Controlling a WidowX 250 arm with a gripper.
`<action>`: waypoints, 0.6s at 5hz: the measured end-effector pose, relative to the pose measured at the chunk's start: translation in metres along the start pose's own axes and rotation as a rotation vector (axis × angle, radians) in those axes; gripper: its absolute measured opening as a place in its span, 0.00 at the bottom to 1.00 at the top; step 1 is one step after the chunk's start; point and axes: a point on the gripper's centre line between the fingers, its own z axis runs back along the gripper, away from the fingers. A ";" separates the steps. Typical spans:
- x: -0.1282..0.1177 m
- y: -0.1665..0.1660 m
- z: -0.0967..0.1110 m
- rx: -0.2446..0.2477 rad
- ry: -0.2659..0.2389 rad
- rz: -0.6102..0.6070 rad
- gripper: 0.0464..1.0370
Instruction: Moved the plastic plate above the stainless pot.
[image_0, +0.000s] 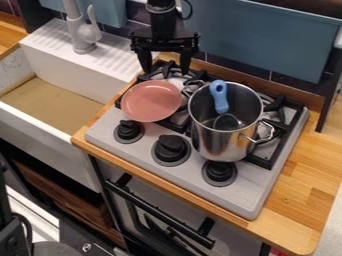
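Hanging at the back of the stove, your gripper has its jaws spread well apart, with nothing clamped between them, and here's the pink plastic plate, just in front and a touch to the left in the camera view. It's lying on the left side of the black burner grate, beside the stainless pot. So where do you stand? At the very start, by the look of it: no grip on the plate, no lift, nothing over the pot's mouth. You have the whole run left to play: grasp, raise, carry across, bring it above the pot.

Now the plate's lie: it's round, so there's no long axis to line up on, and no end that points anywhere. Its shallow hollow faces up and it sits roughly flat; whether it tips slightly on the grate, you can't tell from here. Your likeliest hold is the rim, and the back edge is the one nearest your jaws. Out to the pot, and watch this one: a blue-handled utensil stands inside, its handle up at the back rim, so a low pass could knock it. Farther out come the black knobs along the stove's front, then the wooden tabletop.
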 end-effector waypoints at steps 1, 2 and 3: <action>-0.005 0.000 -0.011 0.002 0.031 -0.002 0.96; 0.001 0.014 -0.017 -0.035 0.001 -0.017 0.96; 0.014 0.039 -0.009 -0.059 -0.022 0.004 0.96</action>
